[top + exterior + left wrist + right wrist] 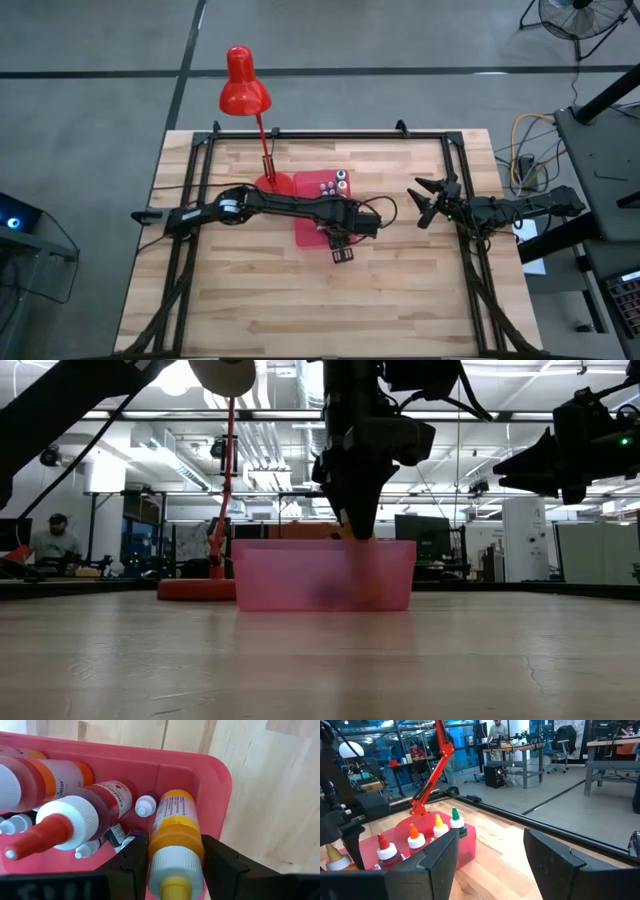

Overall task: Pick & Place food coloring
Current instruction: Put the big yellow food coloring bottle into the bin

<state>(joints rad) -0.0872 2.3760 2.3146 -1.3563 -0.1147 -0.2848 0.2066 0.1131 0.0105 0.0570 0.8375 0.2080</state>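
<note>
Right now a yellow bottle [175, 840] sits between the left gripper's [172, 862] two fingers [131, 862], pinched at the neck just behind its cap. Its long axis runs straight out along the fingers, cap toward the wrist, body pointing down toward the tray [210, 775] floor. It's inside the pink tray, at the corner next to bare tabletop [270, 795]. The other bottles stand upright beside it on the tray floor, e.g. a red one [75, 820] w/ white collar, just beside and roughly parallel.

From above, the left gripper [342, 240] hangs over the tray's [312, 185] near edge, mid-table; several bottles [335, 181] stand upright at the tray's far end by the red lamp [247, 90]. So the lift prob. needs to go straight up, clear of the wall.

Right gripper [432, 200] waits well apart toward the table's right edge, fingers spread, holding nothing; left arm is far nearer.
</note>
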